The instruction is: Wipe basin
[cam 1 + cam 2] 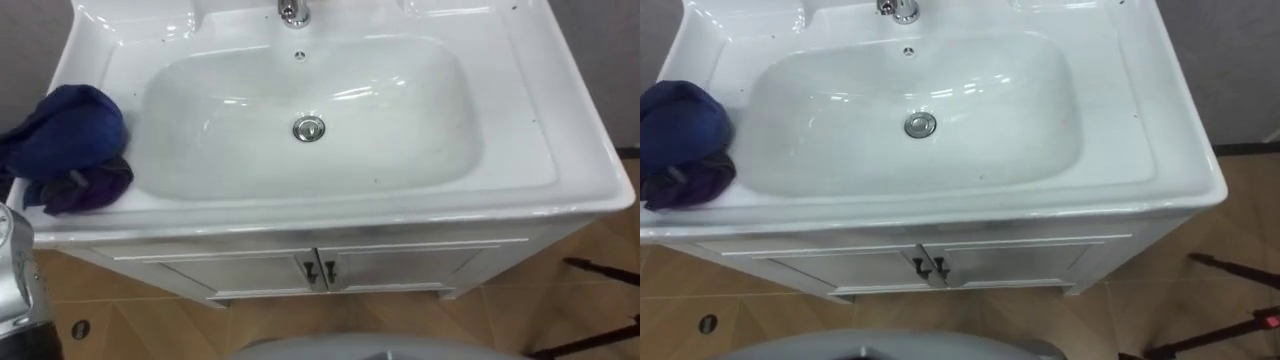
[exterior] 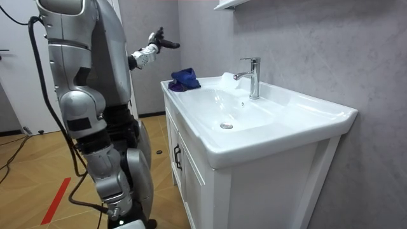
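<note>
A white basin (image 1: 400,130) with a chrome drain (image 1: 308,128) is set in a vanity right in front of me. A crumpled blue and purple cloth (image 1: 70,145) lies on the basin's left rim, also seen at the far end of the counter as a cloth (image 2: 184,79) in the room view. My left hand (image 2: 156,43) is raised in the air above and short of the cloth, fingers stretched out, touching nothing. I stand upright close to the cabinet front.
A chrome tap (image 2: 253,76) rises at the back of the basin by the grey wall. Below are white cabinet doors (image 1: 320,270) with dark handles. Dark stand legs (image 1: 600,270) lie on the wooden floor to the right.
</note>
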You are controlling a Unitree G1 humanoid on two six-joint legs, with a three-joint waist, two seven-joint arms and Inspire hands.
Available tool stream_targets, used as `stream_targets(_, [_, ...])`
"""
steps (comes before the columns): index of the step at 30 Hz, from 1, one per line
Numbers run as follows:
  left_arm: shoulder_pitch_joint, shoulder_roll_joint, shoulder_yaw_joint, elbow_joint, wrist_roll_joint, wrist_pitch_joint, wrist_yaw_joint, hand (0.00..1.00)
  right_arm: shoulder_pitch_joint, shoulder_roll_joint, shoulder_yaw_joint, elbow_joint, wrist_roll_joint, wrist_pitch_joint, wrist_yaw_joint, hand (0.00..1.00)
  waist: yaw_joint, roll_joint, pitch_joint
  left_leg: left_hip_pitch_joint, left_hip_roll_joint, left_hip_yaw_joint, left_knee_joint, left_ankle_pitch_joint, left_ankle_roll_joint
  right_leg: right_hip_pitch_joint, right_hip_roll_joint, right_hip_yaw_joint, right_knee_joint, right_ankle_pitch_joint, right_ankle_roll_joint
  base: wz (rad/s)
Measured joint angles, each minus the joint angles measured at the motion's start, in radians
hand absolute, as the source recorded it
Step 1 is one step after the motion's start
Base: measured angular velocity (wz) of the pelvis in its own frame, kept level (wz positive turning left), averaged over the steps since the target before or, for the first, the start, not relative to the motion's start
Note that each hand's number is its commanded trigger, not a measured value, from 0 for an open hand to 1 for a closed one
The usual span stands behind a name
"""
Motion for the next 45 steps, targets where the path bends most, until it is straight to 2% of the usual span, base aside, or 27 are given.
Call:
stream_targets(4, [0.0, -0.008, 0.015, 0.0, -0.003, -0.03, 0.044, 0.0, 0.0, 0.002, 0.001, -0.001, 0.001, -0.016, -0.002, 0.0, 0.013, 0.0, 0.0007, 0.0, 0.0, -0.001, 0.0, 0.0, 0.0, 0.0, 0.0, -0.001, 0.0, 0.0, 0.0, 0.01])
stream_targets(6, [0.002, -0.023, 0.013, 0.0, -0.011, -0.047, 0.048, 0.0, 0.0, 0.003, 0.001, -0.002, 0.001, -0.024, -0.002, 0.0, 0.02, -0.001, 0.0009, -0.001, 0.0, -0.002, -0.002, 0.0, 0.0, 0.0, 0.0, -0.003, 0.0, 0.0, 0.0, 0.0])
stream_targets(14, [0.003, -0.031, 0.009, 0.0, -0.021, -0.085, 0.056, 0.0, 0.003, 0.008, 0.0, -0.002, -0.003, -0.048, -0.001, 0.0, 0.013, -0.006, 0.0016, -0.005, -0.001, -0.005, -0.001, 0.0, 0.0, 0.007, 0.0, -0.005, -0.003, 0.0, 0.0, 0.0])
stream_targets(25, [0.002, -0.031, -0.006, 0.003, -0.022, -0.088, 0.055, 0.0, 0.021, 0.015, -0.001, -0.001, -0.003, -0.048, -0.001, 0.0, 0.015, -0.01, 0.0008, 0.002, -0.002, -0.001, -0.002, 0.0, 0.0, 0.022, 0.0, -0.006, -0.015, 0.0, 0.0, 0.01])
stream_targets(28, [0.002, -0.031, -0.002, 0.005, -0.022, -0.087, 0.061, 0.0, 0.022, 0.015, -0.001, 0.006, -0.002, -0.047, -0.003, 0.0, 0.019, -0.007, 0.003, 0.003, -0.002, -0.002, -0.002, 0.0, 0.0, 0.021, 0.0, -0.008, -0.016, 0.0, 0.0, 0.01])
stream_targets(31, [0.002, -0.03, 0.031, 0.005, -0.022, -0.087, 0.083, 0.0, 0.022, 0.014, -0.005, 0.01, -0.008, -0.047, -0.011, 0.0, 0.023, -0.002, 0.0038, 0.003, -0.002, -0.004, -0.002, 0.0, 0.0, 0.018, 0.0, -0.008, -0.016, 0.0, 0.0, -0.02])
stream_targets(34, [0.003, -0.028, 0.116, 0.005, -0.023, -0.088, 0.125, 0.0, 0.036, 0.014, -0.016, 0.007, -0.013, -0.047, -0.019, 0.0, 0.031, 0.005, 0.0006, 0.005, -0.003, -0.006, -0.002, 0.0, 0.0, 0.022, 0.0, -0.008, -0.016, 0.0, 0.0, -0.03])
stream_targets(38, [0.022, -0.026, 0.203, 0.012, -0.075, -0.092, 0.196, 0.0, 0.071, 0.011, -0.02, 0.001, -0.013, -0.045, -0.03, 0.0, 0.077, 0.021, -0.002, 0.006, -0.003, -0.007, -0.004, 0.0, 0.0, 0.021, -0.001, -0.006, -0.013, 0.0, 0.0, 0.0])
stream_targets(41, [0.051, -0.014, 0.273, 0.093, -0.104, -0.092, 0.216, 0.0, 0.082, 0.004, -0.018, 0.0, -0.077, -0.031, -0.033, 0.0, 0.109, 0.031, -0.0047, 0.005, -0.005, -0.011, -0.004, 0.0, 0.0, 0.015, -0.002, -0.005, -0.012, -0.004, 0.002, 0.06])
stream_targets(43, [0.073, -0.011, 0.3, 0.155, -0.2, -0.094, 0.254, 0.0, 0.083, 0.002, -0.009, -0.003, -0.098, -0.023, -0.04, 0.0, 0.127, 0.032, -0.005, 0.002, -0.011, -0.031, -0.003, 0.0, 0.0, 0.012, -0.008, -0.022, -0.01, -0.012, 0.006, 0.23])
stream_targets(45, [0.101, -0.011, 0.307, 0.217, -0.261, -0.096, 0.263, 0.0, 0.093, 0.001, -0.009, -0.025, -0.1, -0.018, -0.04, 0.0, 0.138, 0.038, -0.0102, 0.003, -0.017, -0.046, -0.003, 0.0, 0.0, 0.016, -0.012, -0.033, -0.007, -0.016, 0.009, 0.19])
